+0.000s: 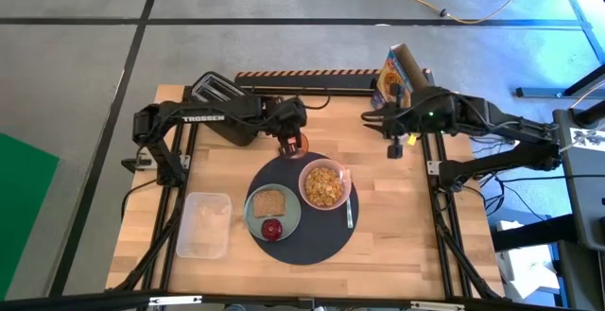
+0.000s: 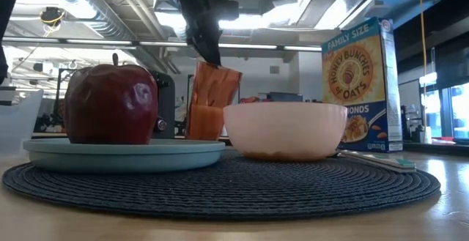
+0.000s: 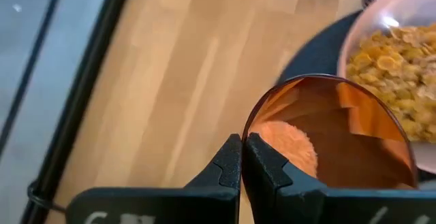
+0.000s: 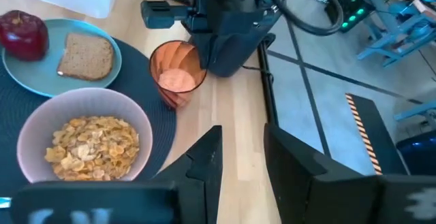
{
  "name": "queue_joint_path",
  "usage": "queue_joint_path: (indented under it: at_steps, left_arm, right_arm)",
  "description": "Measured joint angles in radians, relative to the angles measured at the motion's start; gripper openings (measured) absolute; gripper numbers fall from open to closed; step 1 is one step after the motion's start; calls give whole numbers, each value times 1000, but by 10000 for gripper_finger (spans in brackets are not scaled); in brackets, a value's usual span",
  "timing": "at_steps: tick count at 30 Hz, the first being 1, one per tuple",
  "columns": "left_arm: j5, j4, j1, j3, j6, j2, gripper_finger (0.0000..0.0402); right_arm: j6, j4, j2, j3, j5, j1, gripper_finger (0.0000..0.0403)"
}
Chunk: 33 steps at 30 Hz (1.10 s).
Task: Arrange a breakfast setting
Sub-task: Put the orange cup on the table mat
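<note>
The orange cup (image 4: pixel 177 71) is clamped at its rim by the left gripper (image 3: pixel 242 157) and is held tilted at the mat's (image 1: pixel 312 245) far edge, near the bowl (image 1: pixel 324 184), probably for placement. The right gripper (image 4: pixel 240 157) is moving with fingers apart beside the cereal box (image 1: pixel 392 77).

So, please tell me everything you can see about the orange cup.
The orange cup is translucent plastic, tapered, open at the top, with something orange in its bottom. It is tilted, at the round mat's far edge, beside the pink bowl. The left gripper pinches its rim, fingers shut on the wall.
</note>
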Motion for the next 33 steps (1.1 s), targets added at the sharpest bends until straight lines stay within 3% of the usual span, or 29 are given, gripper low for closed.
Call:
queue_joint_path:
  at_steps: [7, 12, 26, 33]
  left_arm:
    - [76, -90, 17, 114, 0, -3, 0]
    - [190, -119, 43, 116, 8, 0, 0]
    - [303, 80, 42, -93, 7, -9, 0]
    - [319, 56, 41, -110, 3, -1, 3]
  right_arm:
    - [29, -26, 0, -4, -1, 3, 99]
    - [28, -22, 0, -40, 1, 3, 99]
    - [26, -7, -1, -95, 8, 3, 99]
    - [30, -6, -1, -95, 8, 3, 99]
